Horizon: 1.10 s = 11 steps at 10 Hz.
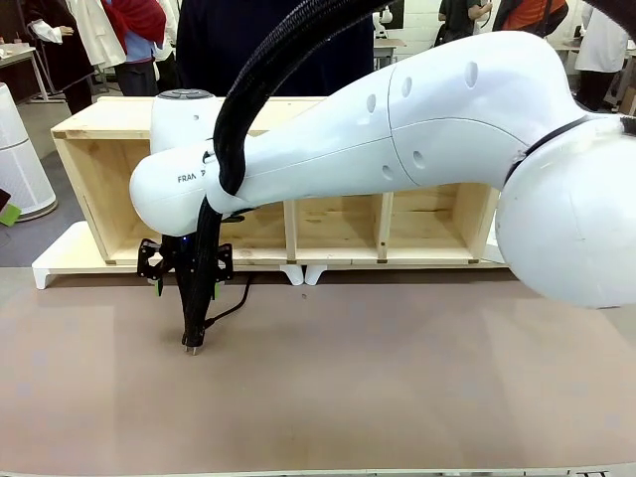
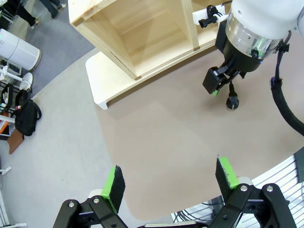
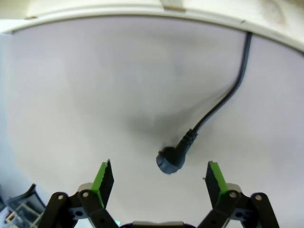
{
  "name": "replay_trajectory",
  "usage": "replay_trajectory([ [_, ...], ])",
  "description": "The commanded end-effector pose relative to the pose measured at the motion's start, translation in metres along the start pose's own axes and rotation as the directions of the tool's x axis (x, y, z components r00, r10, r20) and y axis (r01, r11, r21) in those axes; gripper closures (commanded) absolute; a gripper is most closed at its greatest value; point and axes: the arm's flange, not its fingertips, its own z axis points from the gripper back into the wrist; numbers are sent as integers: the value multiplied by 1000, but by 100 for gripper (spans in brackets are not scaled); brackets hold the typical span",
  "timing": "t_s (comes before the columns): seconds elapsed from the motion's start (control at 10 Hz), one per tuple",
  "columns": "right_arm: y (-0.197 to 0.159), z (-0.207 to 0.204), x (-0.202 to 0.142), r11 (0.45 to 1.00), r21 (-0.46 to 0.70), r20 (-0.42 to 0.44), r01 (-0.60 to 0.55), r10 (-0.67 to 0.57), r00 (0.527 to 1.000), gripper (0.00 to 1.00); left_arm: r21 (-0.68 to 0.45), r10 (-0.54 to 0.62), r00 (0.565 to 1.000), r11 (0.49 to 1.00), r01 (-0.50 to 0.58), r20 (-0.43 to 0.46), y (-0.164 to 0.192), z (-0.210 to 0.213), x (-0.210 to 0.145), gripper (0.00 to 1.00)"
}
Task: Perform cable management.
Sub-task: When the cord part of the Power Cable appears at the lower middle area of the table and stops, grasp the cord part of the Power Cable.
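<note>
The cable's black plug (image 3: 169, 160) lies on the brown mat between and just beyond my right gripper's (image 3: 159, 176) open green-padded fingers. Its thin cord (image 3: 223, 99) runs off to the shelf's edge. In the front view the right arm reaches across to the left, with its gripper (image 1: 189, 273) low over the plug (image 1: 194, 336) and cord (image 1: 232, 309), touching neither. From the left wrist view, the right gripper (image 2: 222, 89) hangs just above the plug (image 2: 232, 101). My left gripper (image 2: 170, 178) is open and holds nothing, high above the mat's near edge.
A wooden shelf (image 1: 338, 224) with open compartments lies along the mat's far side on white boards (image 1: 60, 263). The arm's thick ribbed hose (image 1: 234, 109) hangs by the right wrist. A person (image 1: 268, 45) stands behind the shelf. A white floor appliance (image 2: 19, 50) and a bag (image 2: 26, 118) sit left.
</note>
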Motion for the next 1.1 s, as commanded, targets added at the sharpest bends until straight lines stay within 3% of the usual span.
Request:
replay_trajectory([
  [0.0,8,-4,2,999,-50,-43,17,-19,999,0,-4,1,1000,1000,-1,2,1,0,0,0],
  [0.3,13,-21,3,995,-80,-115,51,-60,992,0,-4,1,1000,1000,-1,2,1,0,0,0],
  [1.0,8,-54,14,988,-129,-82,80,-91,993,0,-4,1,1000,1000,-1,2,1,0,0,0],
])
